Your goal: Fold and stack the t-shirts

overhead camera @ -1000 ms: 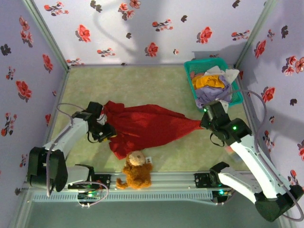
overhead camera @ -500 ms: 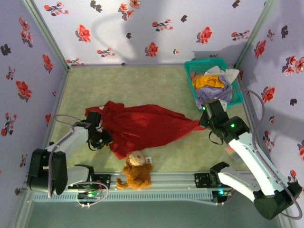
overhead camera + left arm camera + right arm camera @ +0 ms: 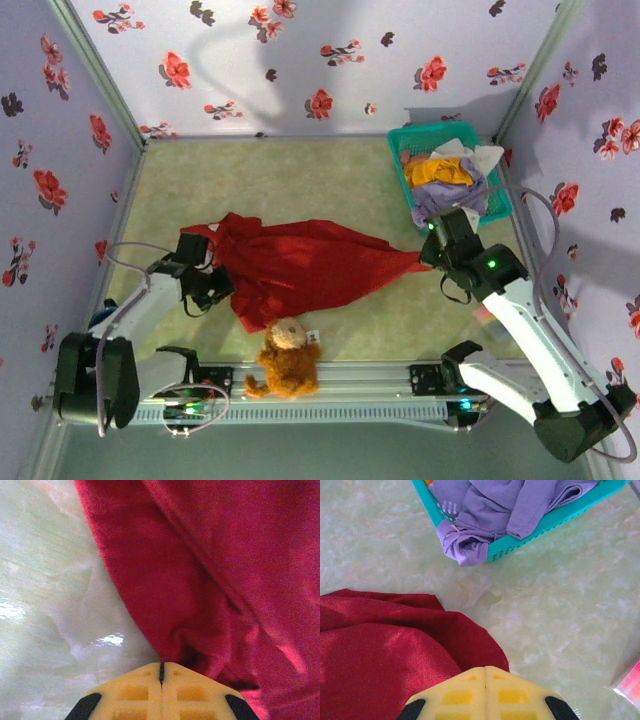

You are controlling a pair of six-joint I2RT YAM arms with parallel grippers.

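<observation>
— Where do we find the deep-red t-shirt (image 3: 300,270)?

— We see it lying crumpled across the middle of the worktop (image 3: 300,180), drawn to a point at its right end.

— And our left pincer (image 3: 161,672)?

— Its yellow pads are pressed together with only a hairline seam between them, right at the shirt's left edge. The cloth puckers into the tips, so we read it as pinching that edge.

— The right pincer (image 3: 485,672)?

— Likewise closed, pads flush, with red cloth running in under the tips. From above we see the shirt's pointed end meeting it.

— What else do we have around?

— The teal basket (image 3: 430,129) stands in the far right corner. It holds a mustard-orange t-shirt (image 3: 443,170), a white t-shirt (image 3: 485,155) and a lavender t-shirt (image 3: 490,510) that spills over its near rim. A brown teddy (image 3: 287,362) sits at the near edge, just beside the red shirt's lower hem; we cannot tell whether they touch.
</observation>
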